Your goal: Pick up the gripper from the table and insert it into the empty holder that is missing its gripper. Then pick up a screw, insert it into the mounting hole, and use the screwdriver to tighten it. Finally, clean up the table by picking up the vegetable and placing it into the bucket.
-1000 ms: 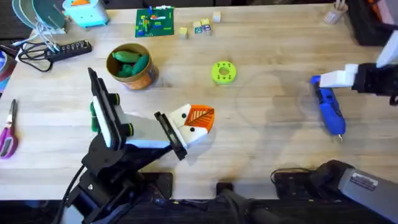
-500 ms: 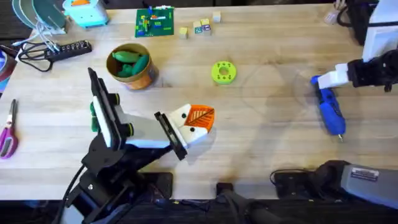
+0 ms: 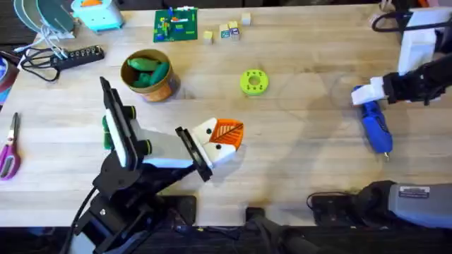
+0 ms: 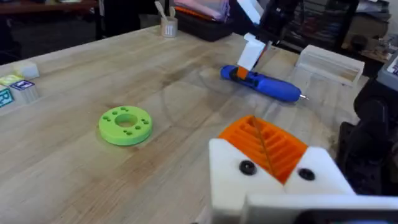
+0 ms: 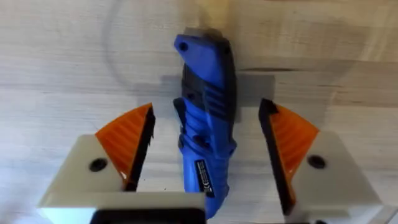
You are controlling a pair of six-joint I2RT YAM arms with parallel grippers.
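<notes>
Pale wood planks make up the table point(image 3: 296, 162) you are working over, with clutter along its far edge. Your right gripper point(image 5: 208, 149) sits at the table's right side, spread wide with the screwdriver point(image 5: 205, 118) lying flat between its orange pads point(image 5: 127, 140); neither pad touches the blue body, so nothing is grasped. From overhead you see the same screwdriver point(image 3: 373, 121) on the wood, its thin metal bit pointing toward the near edge, and the white fingers of the right gripper point(image 3: 373, 90) over its far end.

Your left gripper point(image 3: 220, 142) lies low near the table's middle, its white finger blocks pressed together with nothing between its orange pads point(image 3: 227, 130), so it looks clenched. In the left wrist view the orange pads sit seated on the white blocks, ribbed faces up, with a dark mounting hole point(image 4: 247, 167) on the white block's side just below them.

Just beyond, a green disc point(image 3: 254, 81) with holes rests on the table, well apart from both arms. At the far left stands the bucket point(image 3: 148, 76), with the green vegetable point(image 3: 147, 70) inside it.
</notes>
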